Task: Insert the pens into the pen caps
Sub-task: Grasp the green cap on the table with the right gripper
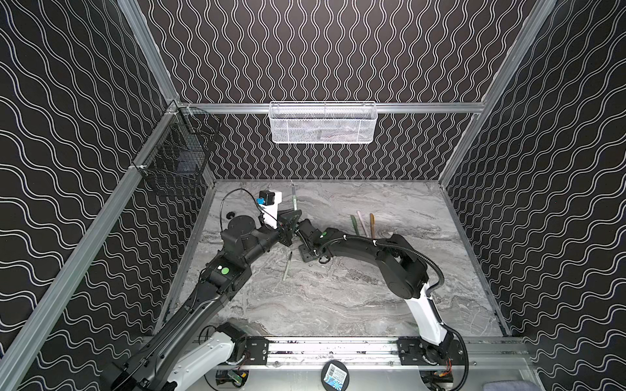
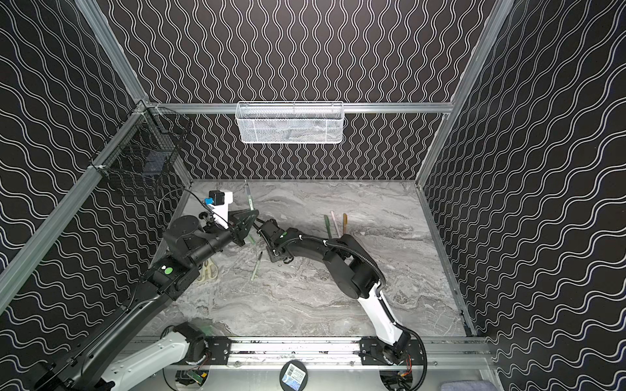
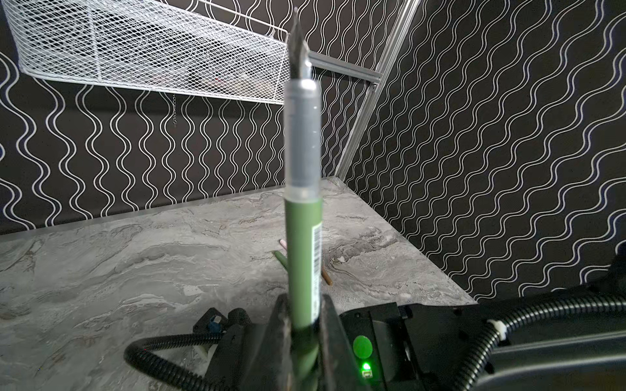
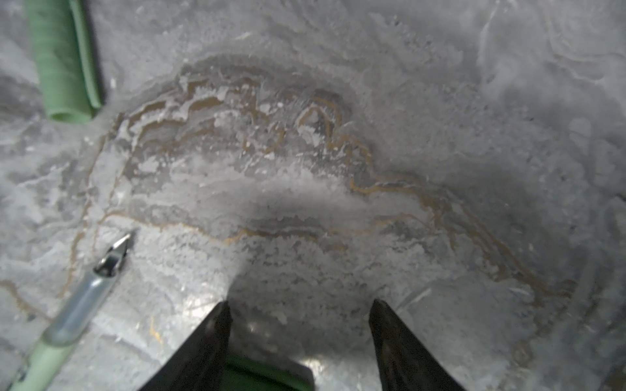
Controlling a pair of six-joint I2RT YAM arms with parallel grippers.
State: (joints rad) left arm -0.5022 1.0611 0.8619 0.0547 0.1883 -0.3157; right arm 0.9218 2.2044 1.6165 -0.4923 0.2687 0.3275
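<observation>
The green pen (image 3: 302, 237) stands tip-up, clamped in the left tool (image 3: 304, 299), awaiting capping. Far below that pen the right tool (image 4: 299, 302) is down at the table top, jaws apart. Next it likely must fetch a cap (image 4: 57, 61), one lying near that tool.

Pens: five in a top view.
- dark green pen (image 1: 294, 199), raised upright: one
- pale green pen (image 1: 287, 267), lying flat: one
- green pen (image 1: 354, 226), pink pen (image 1: 362, 224) and gold pen (image 1: 372, 225), side by side toward the right edge of the table (image 1: 338, 304): three

Loose caps: one pale green cap (image 4: 62, 61) is certain. A second green piece (image 4: 267, 375) is unclear.

Baskets: two, a white basket (image 1: 321, 130) and a black basket (image 1: 176, 159).

Scissors (image 2: 208, 269): one pair.
</observation>
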